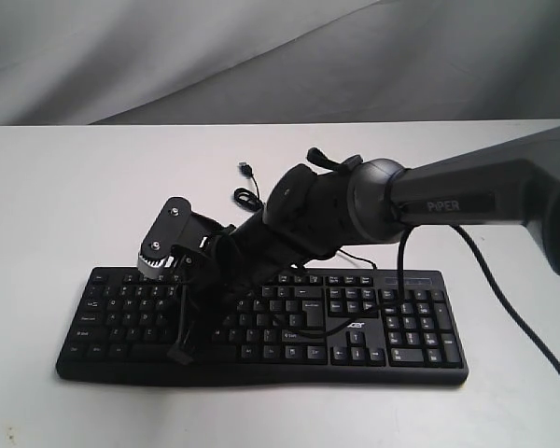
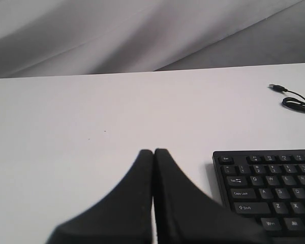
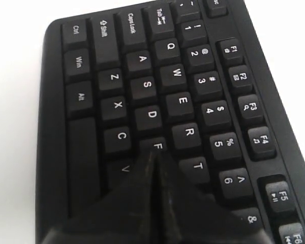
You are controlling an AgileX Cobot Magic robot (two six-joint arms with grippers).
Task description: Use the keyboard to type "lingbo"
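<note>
The black keyboard (image 1: 401, 336) with white-lettered keys lies along the front of the white table. My right arm reaches across it to its left half. The right gripper (image 1: 180, 357) points down onto the letter keys. In the right wrist view the right gripper (image 3: 153, 153) is shut, its tips together just beside the F key (image 3: 157, 146), over the gap between F, V and the key its fingers hide. My left gripper (image 2: 153, 151) is shut with nothing in it, above bare table, with the keyboard's (image 2: 269, 188) Esc corner off to one side. It does not show in the exterior view.
The keyboard's thin black USB cable (image 1: 247, 194) lies coiled on the table behind the keyboard, its plug (image 2: 276, 87) loose. A second black cable (image 1: 513, 317) hangs from the right arm down past the number pad. Grey cloth (image 1: 261, 56) backs the table.
</note>
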